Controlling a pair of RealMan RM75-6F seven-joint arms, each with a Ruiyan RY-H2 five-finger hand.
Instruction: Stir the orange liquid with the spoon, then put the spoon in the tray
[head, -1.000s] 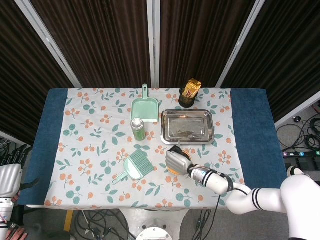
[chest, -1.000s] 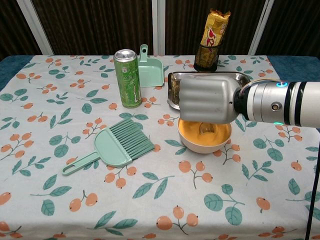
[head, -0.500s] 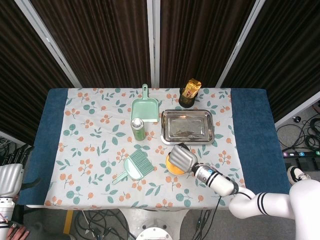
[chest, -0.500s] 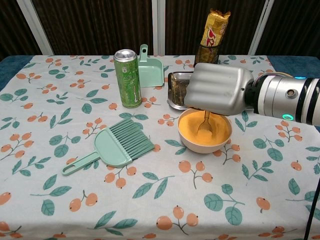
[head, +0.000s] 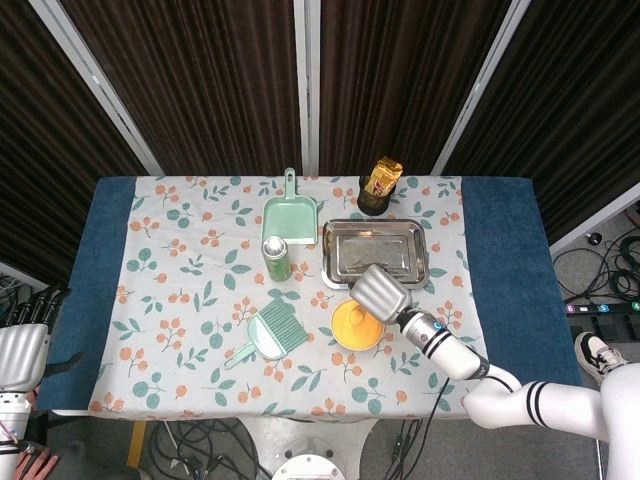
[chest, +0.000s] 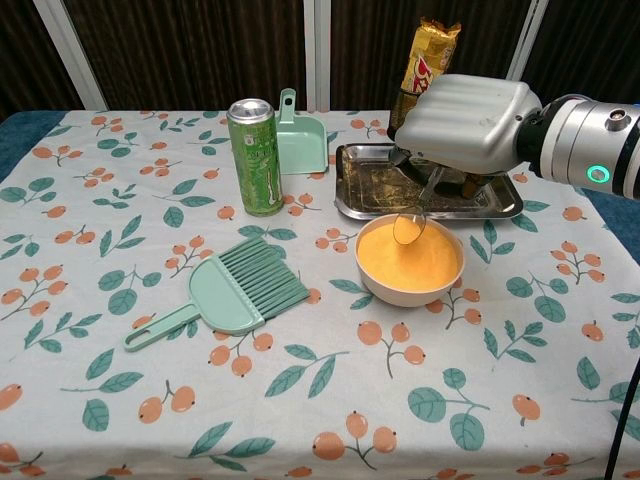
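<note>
Your right hand (chest: 470, 112) is above the far side of the bowl (chest: 409, 264), and its fingers pinch the handle of the spoon (chest: 412, 222). The spoon hangs down at a slant, and its scoop is just above the orange liquid (chest: 410, 256), at the far edge of the bowl; whether it touches the surface I cannot tell. I judge that the stirring is not over and the step in hand is to stir on before the spoon goes to the tray (chest: 355, 196).

The steel tray lies just behind the bowl, so the way is short. Once the stirring is done, lift a little first, so that the scoop passes clear of the bowl's rim; a knock there could tip the bowl or splash liquid on the flowered tablecloth (chest: 120, 230). Hold the scoop over the bowl for a moment so that drops can fall back, then move straight away from the bowl over the tray. Lower the spoon until it rests on the tray floor before you loosen the fingers.

Beside the tray stands a dark cup with a golden packet (chest: 428, 65); keep the hand away from it. Your left hand (head: 22, 350) hangs off the table's corner, far from the bowl, and I cannot tell how its fingers lie.
</note>
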